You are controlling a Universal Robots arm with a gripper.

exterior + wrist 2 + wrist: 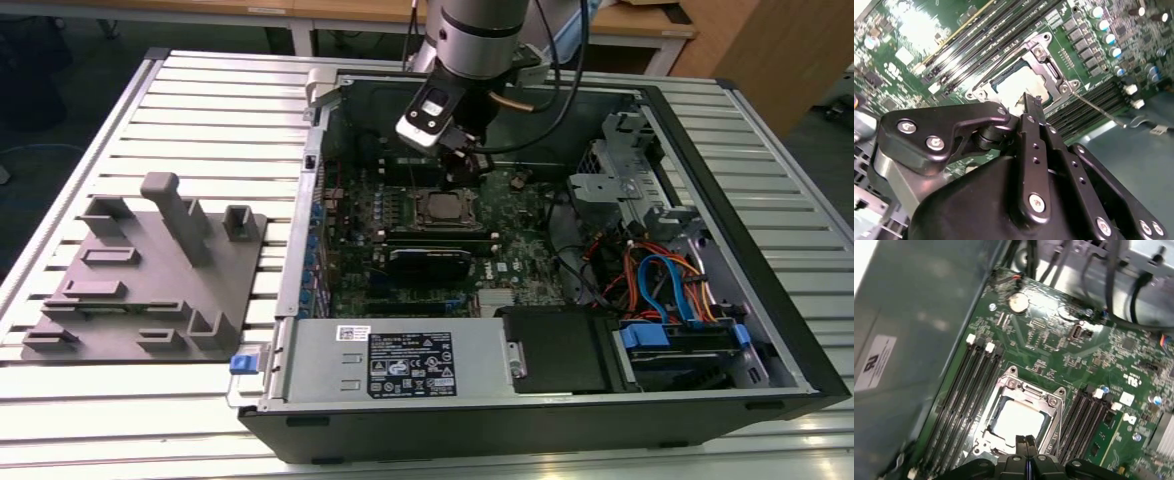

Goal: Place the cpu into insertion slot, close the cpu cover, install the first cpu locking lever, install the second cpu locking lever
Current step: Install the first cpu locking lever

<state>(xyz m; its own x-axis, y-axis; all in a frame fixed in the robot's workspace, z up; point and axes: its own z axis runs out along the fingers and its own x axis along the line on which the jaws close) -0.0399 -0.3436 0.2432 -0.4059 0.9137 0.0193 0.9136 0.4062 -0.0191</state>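
The cpu [1019, 422] sits in the insertion slot [996, 411] on the green motherboard [1054, 340], its silver top catching the light. The cpu cover [1054, 407] lies down around it as a silvery frame, and the chip shows through the cut-out. My gripper [1026, 441] hovers just over the near edge of the cpu with its two black fingers pressed together, and nothing shows between them. In the second wrist view, a thin metal locking lever [1099, 109] angles out from the corner of the cover [1050, 67] beside the cpu [1016, 86]. In the exterior view the gripper [462, 176] hangs above the cpu [438, 208].
Long black memory slots [961, 400] flank the socket on both sides. The open computer case [747, 300] holds cables [654, 280], a drive cage and a power supply [400, 365]. A grey fixture block [147, 270] stands at the exterior view's left on the slatted table.
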